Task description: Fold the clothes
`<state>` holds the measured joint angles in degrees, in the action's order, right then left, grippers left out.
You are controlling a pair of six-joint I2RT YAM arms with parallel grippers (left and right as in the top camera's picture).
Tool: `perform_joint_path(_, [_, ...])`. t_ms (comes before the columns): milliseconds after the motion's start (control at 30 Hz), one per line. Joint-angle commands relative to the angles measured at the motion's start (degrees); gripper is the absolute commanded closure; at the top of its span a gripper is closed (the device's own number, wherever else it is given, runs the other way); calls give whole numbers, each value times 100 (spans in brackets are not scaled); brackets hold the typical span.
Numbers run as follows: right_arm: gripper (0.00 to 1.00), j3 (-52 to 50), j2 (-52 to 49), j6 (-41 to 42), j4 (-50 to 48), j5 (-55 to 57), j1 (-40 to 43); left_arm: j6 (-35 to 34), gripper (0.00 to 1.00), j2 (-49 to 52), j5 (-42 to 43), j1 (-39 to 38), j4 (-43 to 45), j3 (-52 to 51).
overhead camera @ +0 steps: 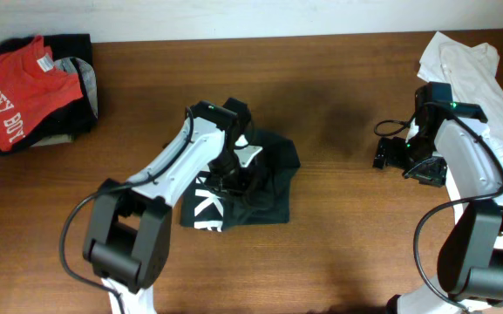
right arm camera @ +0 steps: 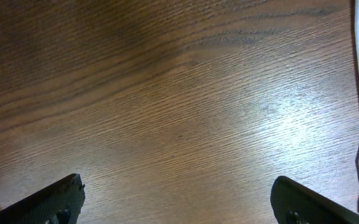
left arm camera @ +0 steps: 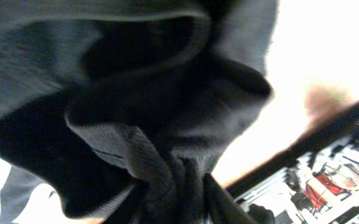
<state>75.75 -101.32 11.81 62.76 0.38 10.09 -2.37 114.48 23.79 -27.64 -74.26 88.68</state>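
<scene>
Charcoal T-shirt (overhead camera: 273,199) (bunched) pinched in left tool (overhead camera: 236,175); right tool (right arm camera: 178,200) spread.

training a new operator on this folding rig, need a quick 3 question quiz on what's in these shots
1. True or false: the right gripper is clamped on fabric.
2. What does the left gripper pinch? A) a towel B) the black NIKE T-shirt C) nothing
3. Fill in: the garment lying beside the right arm at the far edge of the table is ___ in colour.

Key:
1. False. It is open over bare wood.
2. B. Dark fabric is bunched between its fingers.
3. White. It is the white shirt.
</scene>
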Motion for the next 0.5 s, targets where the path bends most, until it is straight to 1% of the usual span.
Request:
perform_joint_path(0, [1,55,31,7,13,9,7,24,72,-284,389,-422,37,-28])
perform_joint_path(33, [1,55,31,7,13,9,7,24,71,-284,389,-629,63,-31])
perform_joint_path(67, [1,55,31,7,13,9,7,24,28,-284,389,-852,116,-33])
perform_joint_path(100, [1,55,31,7,13,9,7,24,7,-284,389,-1097,166,-31])
perform_joint_path(167, [1,55,31,7,13,9,7,26,6,-286,387,-1300,160,20])
perform_joint_path(233, [1,55,31,7,13,9,7,153,7,-308,358,-1298,76,361])
perform_joint_path(267, [1,55,31,7,13,9,7,164,7,-354,31,-1255,-96,769])
perform_joint_path(333, [1,55,31,7,13,9,7,-396,6,-367,-953,-1012,-498,1602])
perform_joint_path(367, [1,55,31,7,13,9,7,-811,6,-367,-1478,-625,-643,2039])
perform_joint_path(400, [1,55,31,7,13,9,7,-1200,5,-367,-1593,-258,-638,2118])
perform_joint_path(433, [1,55,31,7,13,9,7,-1443,5,-341,-1556,37,-682,2103])
perform_joint_path(467, [1,55,31,7,15,9,7,-1521,5,-243,-1504,308,-750,2063])
